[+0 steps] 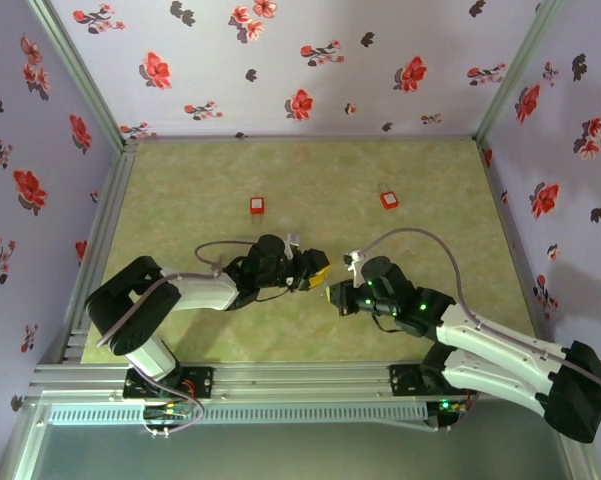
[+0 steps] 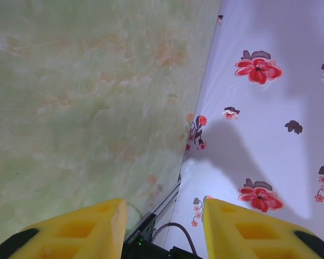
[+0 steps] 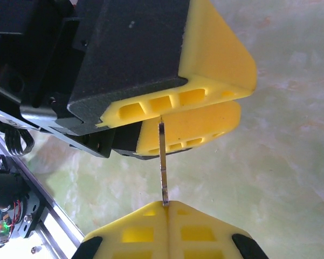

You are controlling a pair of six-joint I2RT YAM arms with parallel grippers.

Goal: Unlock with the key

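Observation:
My right gripper is shut on a thin metal key, whose blade sticks straight out from the pressed-together yellow fingertips. The blade's far end reaches the yellow fingers of my left gripper, at the slot between them; I cannot tell whether it touches them. In the left wrist view my left gripper stands open, with a clear gap and nothing between its fingers. From above, the left gripper and right gripper meet tip to tip over the middle of the table. Two small red padlocks lie farther back.
The green marbled table is enclosed by flowered walls at the back and both sides. A metal rail runs along the near edge by the arm bases. A grey cable arcs over the right arm.

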